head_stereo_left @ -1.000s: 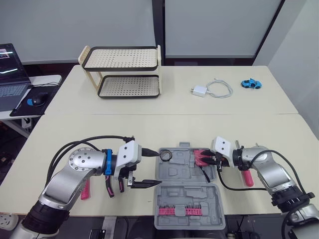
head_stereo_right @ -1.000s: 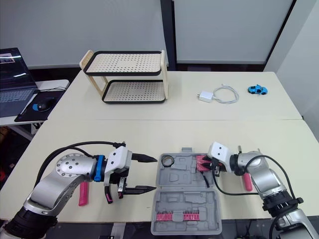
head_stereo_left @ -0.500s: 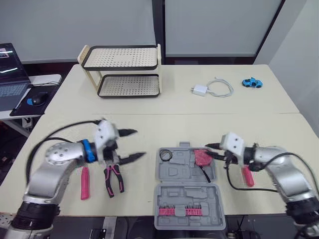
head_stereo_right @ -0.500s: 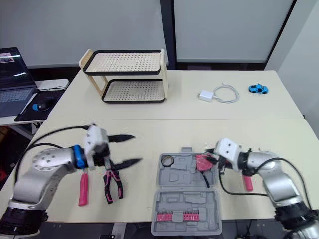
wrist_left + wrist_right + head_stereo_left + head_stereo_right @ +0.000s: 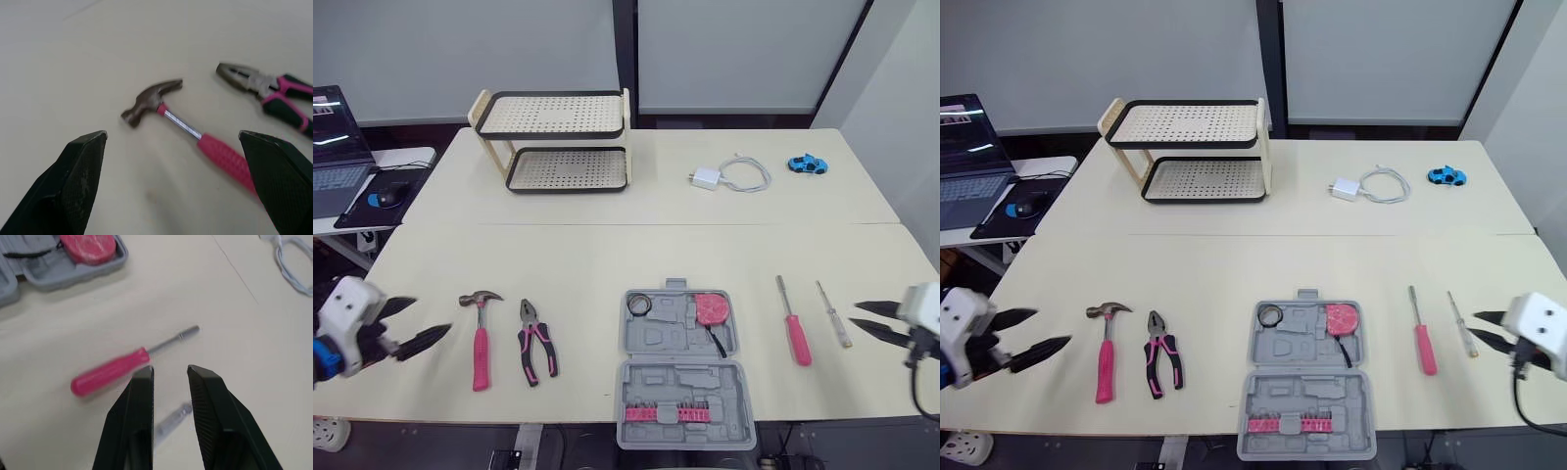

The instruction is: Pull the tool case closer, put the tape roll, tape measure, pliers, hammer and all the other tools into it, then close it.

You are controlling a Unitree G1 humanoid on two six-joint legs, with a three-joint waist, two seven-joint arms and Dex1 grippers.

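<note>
Left eye view is showing your left gripper (image 5: 433, 315) and right gripper (image 5: 854, 314) spread apart, holding nothing. Pinching the hammer (image 5: 480, 338) crooked would risk a drop.

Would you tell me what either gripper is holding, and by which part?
Nothing: the left gripper and right gripper are both open and empty.

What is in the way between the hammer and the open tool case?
The pliers lie on the table between the hammer and the tool case. Nothing visible stands between the left gripper and the hammer.
</note>
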